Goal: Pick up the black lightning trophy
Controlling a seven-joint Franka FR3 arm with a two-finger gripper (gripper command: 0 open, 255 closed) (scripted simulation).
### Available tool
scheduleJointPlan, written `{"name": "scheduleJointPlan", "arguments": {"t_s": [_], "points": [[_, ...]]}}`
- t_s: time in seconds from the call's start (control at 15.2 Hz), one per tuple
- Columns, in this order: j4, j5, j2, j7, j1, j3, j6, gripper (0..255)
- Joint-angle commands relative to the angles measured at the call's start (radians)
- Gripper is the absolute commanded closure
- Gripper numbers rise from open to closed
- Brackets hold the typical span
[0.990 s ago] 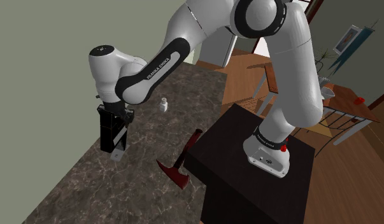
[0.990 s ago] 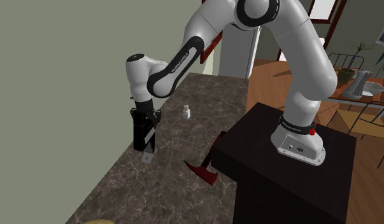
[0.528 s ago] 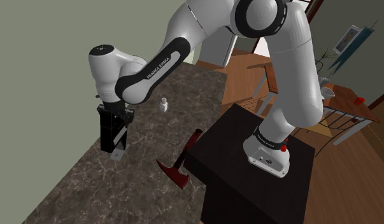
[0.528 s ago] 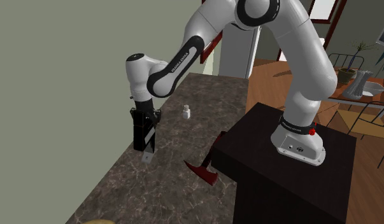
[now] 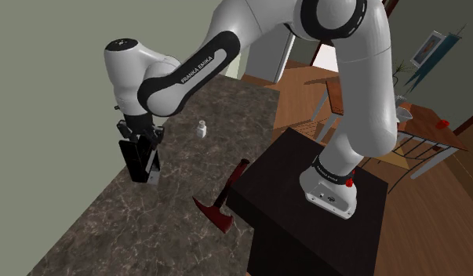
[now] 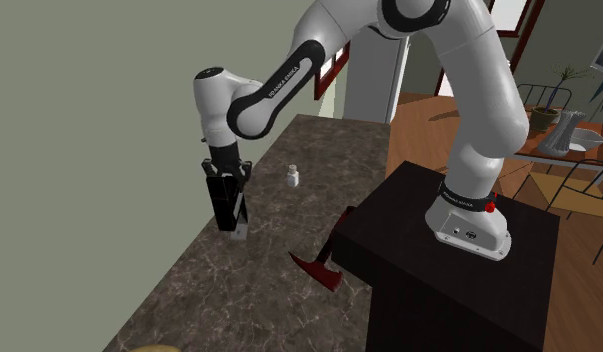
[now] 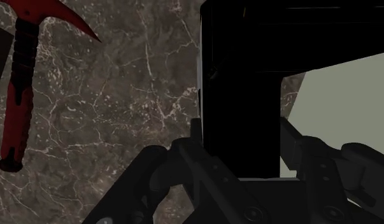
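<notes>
The gripper [image 5: 142, 166] is clenched on the black lightning trophy [image 5: 152, 176]. In the wrist view its two fingers [image 7: 206, 168] press against either side of the trophy's black body [image 7: 241, 83]. The trophy hangs upright under the gripper, its pale foot lowest, close over the dark marbled worktop [image 5: 109, 227] near the grey wall. I cannot tell whether the foot touches the stone. In the shoulder view a small white bottle [image 5: 201, 128] stands well apart at about 2 o'clock from the gripper. A red axe [image 5: 223, 200] lies at about 4 o'clock, its handle running up along the edge of the dark stand [image 5: 305, 212]. The second exterior view shows the same layout: gripper [image 6: 229, 215], trophy [image 6: 238, 230], bottle [image 6: 292, 177] and axe [image 6: 324, 262].
</notes>
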Motion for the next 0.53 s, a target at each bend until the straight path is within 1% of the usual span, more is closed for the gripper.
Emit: {"name": "scheduleJointPlan", "arguments": {"t_s": [0.0,0.33,0.46], "points": [[0.0,0.009,-0.017,-0.006,-0.005,0.007,-0.016,255],[0.007,0.032,-0.059,-0.02,-0.016,0.023,-0.061,255],[0.008,0.032,-0.06,-0.021,-0.016,0.024,-0.063,255]]}}
